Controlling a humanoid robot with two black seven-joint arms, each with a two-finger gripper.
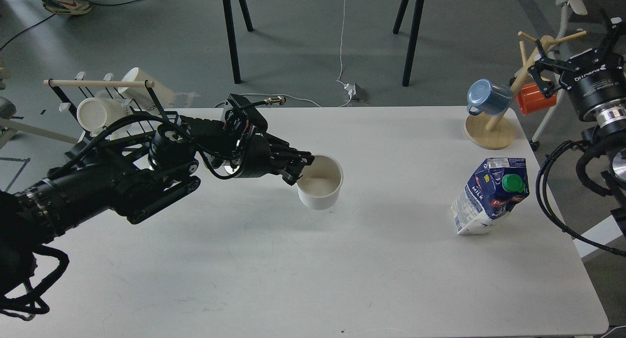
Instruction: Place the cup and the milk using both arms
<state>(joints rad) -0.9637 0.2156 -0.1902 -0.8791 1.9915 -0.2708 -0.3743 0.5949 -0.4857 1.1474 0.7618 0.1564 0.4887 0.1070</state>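
1. The left gripper point(299, 170) is at the near-left rim of the cup point(320, 181), its fingers closed on the wall or handle side; the handle itself is hidden behind them, so exactly what is pinched cannot be told.
2. The cup is held upright near the middle of the table point(313, 279), open mouth up and empty. Its base is clear of the tabletop.
3. The right gripper point(567, 66) hangs off the table's right edge, near the mug tree point(491, 130), fingers spread and holding nothing.
4. The milk point(491, 196) stands on the right side of the table, well apart from the cup and leaning as seen from the head, green cap toward the right arm.
5. Judged from this, the cup is still to be set down, while the milk looks already placed.
6. To do it well, the left arm should keep the cup level, press it flat on the table before the fingers part, then open fully.
7. Withdrawal should go straight back along the finger line, away from the rim, so a finger does not drag or tip the cup.
8. The right arm should stay clear of the blue mug point(484, 97) and orange mug point(535, 99) on the tree.
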